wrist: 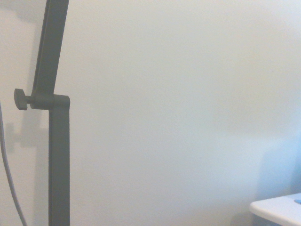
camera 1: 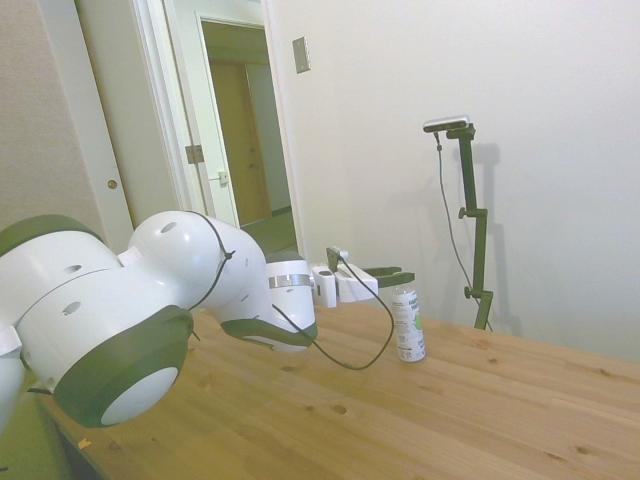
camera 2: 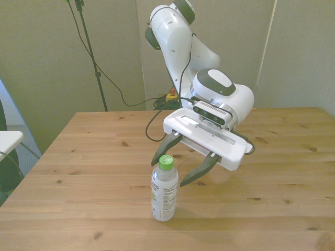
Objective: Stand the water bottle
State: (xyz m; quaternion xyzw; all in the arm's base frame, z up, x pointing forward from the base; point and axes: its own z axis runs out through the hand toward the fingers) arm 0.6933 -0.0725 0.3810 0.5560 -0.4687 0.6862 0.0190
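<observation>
One small slim clear plastic water bottle (camera 1: pixel 407 324) stands upright on my wooden desk (camera 1: pixel 480 410) in the side view. From the front, my end effector (camera 2: pixel 181 168) hangs wide open and empty behind its green cap (camera 2: pixel 166 160). Wrist view misses it. Light, slippery; I'd grip mid-body.

End effector (camera 2: pixel 181 166) level above table height, fingers spread.

side cam off table (camera 1: pixel 480 410), front cam opposite, wrist cam facing wall (wrist: pixel 188 94)
</observation>
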